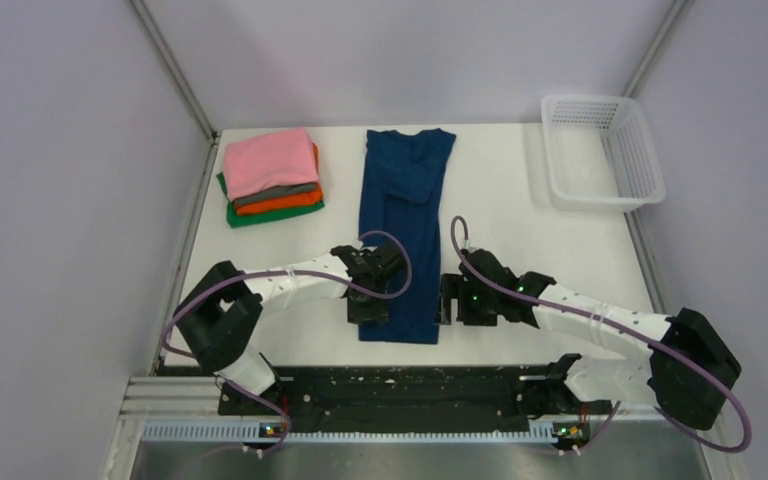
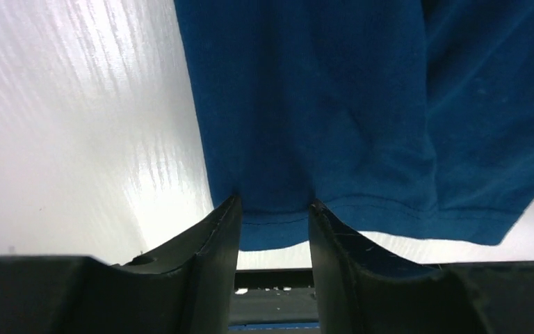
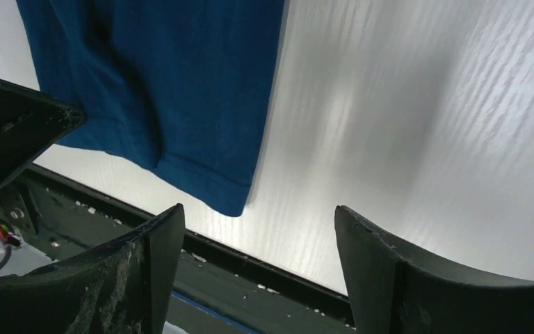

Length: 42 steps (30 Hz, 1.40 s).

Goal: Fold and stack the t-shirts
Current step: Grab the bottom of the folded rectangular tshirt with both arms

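The navy blue t-shirt (image 1: 400, 220) lies on the white table as a long narrow strip, collar at the far end; its chest print is hidden. My left gripper (image 1: 368, 312) sits at the shirt's near-left corner. In the left wrist view the gripper (image 2: 272, 205) has its jaws a little apart, with the hem (image 2: 278, 226) lying flat between them. My right gripper (image 1: 450, 300) is wide open just right of the near-right corner; its wrist view (image 3: 257, 212) shows that corner (image 3: 233, 198) beside its left finger. A folded stack, pink (image 1: 268, 160) over grey, orange and green, sits at the far left.
A white mesh basket (image 1: 650, 180) stands at the far right corner of the table (image 1: 520, 220). The black base rail (image 1: 400, 395) runs along the near edge right behind the shirt's hem. Grey walls close in the table on both sides.
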### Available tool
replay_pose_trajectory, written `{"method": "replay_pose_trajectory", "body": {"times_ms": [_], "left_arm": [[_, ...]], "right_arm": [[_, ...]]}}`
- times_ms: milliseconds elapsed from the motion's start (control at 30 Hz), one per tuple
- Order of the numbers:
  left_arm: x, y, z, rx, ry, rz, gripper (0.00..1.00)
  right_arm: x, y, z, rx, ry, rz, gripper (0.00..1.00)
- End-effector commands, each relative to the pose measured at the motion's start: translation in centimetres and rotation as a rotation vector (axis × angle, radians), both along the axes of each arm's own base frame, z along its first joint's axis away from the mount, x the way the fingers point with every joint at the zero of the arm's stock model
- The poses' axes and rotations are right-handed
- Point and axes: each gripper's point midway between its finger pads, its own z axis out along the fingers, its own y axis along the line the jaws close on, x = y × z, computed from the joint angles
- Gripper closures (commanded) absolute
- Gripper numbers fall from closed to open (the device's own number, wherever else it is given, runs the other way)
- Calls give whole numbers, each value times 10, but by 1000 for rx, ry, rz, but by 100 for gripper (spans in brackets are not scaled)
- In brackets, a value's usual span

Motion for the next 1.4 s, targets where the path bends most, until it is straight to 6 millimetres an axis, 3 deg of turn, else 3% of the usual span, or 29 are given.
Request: {"method": "replay_pose_trajectory", "body": {"times_ms": [0,267,367,633,800,900,1100,1367], "left_arm": [[0,-8,-11,-28,15,-13,59],[-15,4,-18,-19,53,-2,79],[-19,11,-19,-11,55,7,100],[-25,14,-12,-29,58,1,100],[-27,14,-7,-43,59,-11,100],[-31,18,-5,-35,64,-13,100],[-41,34,-1,5,84,-13,100],[-61,55,-5,37,123,-12,100]], "right_arm": [[6,33,14,145,-35,-87,24],[-13,52,-13,114,53,-51,32],[-21,53,-23,101,94,-48,38],[-44,60,-46,61,182,-16,55],[-49,50,-54,31,201,-64,81],[-49,38,-53,-8,183,-82,90],[-58,24,-57,-42,205,-84,99],[-62,24,-51,-22,207,-68,100]]}}
